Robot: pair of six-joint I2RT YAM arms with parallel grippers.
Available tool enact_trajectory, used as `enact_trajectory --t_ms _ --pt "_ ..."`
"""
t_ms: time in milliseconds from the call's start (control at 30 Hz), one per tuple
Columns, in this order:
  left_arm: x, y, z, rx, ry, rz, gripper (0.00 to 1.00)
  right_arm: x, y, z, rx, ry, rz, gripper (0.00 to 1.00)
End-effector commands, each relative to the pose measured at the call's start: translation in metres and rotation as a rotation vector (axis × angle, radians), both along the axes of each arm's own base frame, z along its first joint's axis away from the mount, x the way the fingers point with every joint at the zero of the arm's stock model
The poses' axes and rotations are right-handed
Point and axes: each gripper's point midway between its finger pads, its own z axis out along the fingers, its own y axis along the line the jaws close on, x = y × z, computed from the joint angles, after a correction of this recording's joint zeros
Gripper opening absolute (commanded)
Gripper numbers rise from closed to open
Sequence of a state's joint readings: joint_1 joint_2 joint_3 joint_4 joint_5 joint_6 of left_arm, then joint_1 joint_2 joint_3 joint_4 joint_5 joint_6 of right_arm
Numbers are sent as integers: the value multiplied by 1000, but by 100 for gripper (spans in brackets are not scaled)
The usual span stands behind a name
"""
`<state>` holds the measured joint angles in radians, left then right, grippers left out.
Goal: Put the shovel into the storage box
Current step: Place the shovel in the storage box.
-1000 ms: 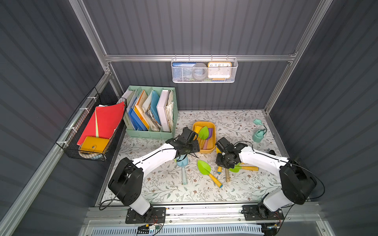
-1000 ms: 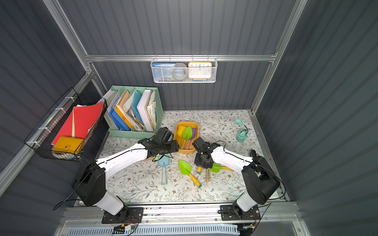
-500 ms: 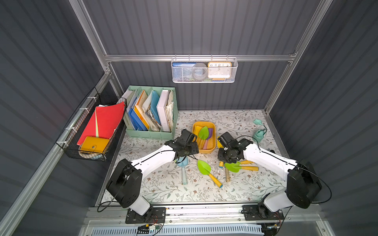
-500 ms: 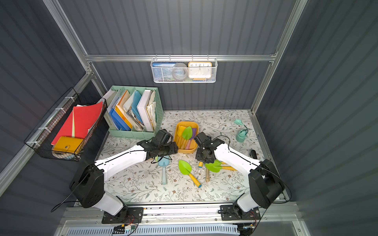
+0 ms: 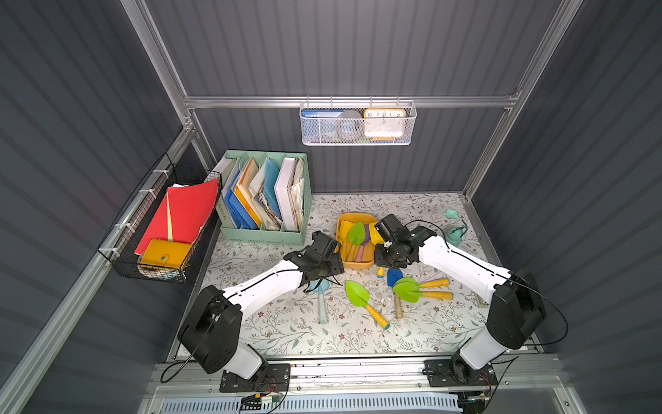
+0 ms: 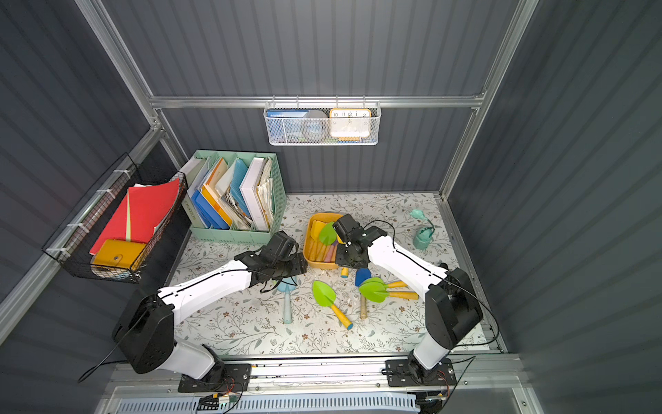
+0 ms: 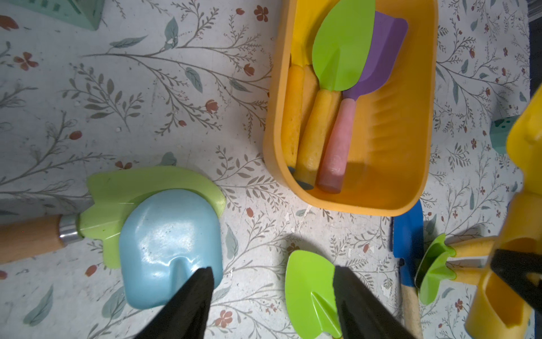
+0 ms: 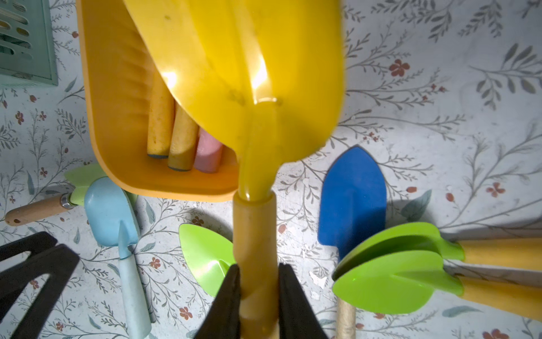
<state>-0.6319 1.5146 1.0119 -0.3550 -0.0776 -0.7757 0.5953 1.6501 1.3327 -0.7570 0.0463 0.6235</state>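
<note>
Bimanual tabletop, seen from above & from each wrist. The task looks partway done.

The storage box (image 5: 358, 266), a shallow yellow-orange tub on the floral table (image 5: 430, 333), already holds at least three toy shovels lying lengthwise. They incl. a green-bladed shovel (image 7: 340, 47) & a purple shovel (image 7: 378, 52) w/ pink handle, plus more yellow handles (image 7: 293, 117) beside them.

The right gripper (image 8: 258, 270) is clamped on the handle of a yellow shovel (image 8: 249, 58). Its blade hangs tilted over the box's right-hand rim, not yet inside. Lowering & letting go is prob. what's left for this one.

The left gripper (image 7: 272, 268) has its jaws apart & empty. It hovers over bare table between a light-blue shovel (image 7: 170, 234) and a green shovel (image 7: 305, 278).

Still on the table, outside the box, are those two, a dark-blue shovel (image 5: 394, 276) & a stacked pair of green-bladed tools (image 5: 408, 290) w/ yellow handles. So approx five pieces or more to go.

The views differ:
- **Top views:** both give the layout but hide both sets of jaws under the wrists. They show only a sliver of yellow blade by the box.
- **Right wrist view:** shows the grip itself.
- **Both wrist views:** show a pale-green fork-like tool (image 7: 117, 187) w/ wooden handle, lying under the light-blue blade. In both top views the left arm (image 5: 265, 286) covers it.
- **Left wrist view:** shows free floor along one side of the box.
</note>
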Motion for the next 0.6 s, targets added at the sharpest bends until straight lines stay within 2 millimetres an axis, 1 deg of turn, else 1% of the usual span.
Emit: enact_trajectory --t_ms 0,133,300,433,567 --pt "-3 8 3 -2 -3 32 70 12 3 6 -20 -7 35 18" --pt "-5 9 3 -6 -2 38 70 31 12 7 -2 -4 41 18" --pt "-6 8 0 -12 6 37 70 55 22 2 12 3 38 18" --pt "-7 9 -2 -15 12 41 70 71 28 -9 8 19 25 18" --pt "-9 10 -4 -15 15 41 70 83 29 -26 -1 46 2 18"
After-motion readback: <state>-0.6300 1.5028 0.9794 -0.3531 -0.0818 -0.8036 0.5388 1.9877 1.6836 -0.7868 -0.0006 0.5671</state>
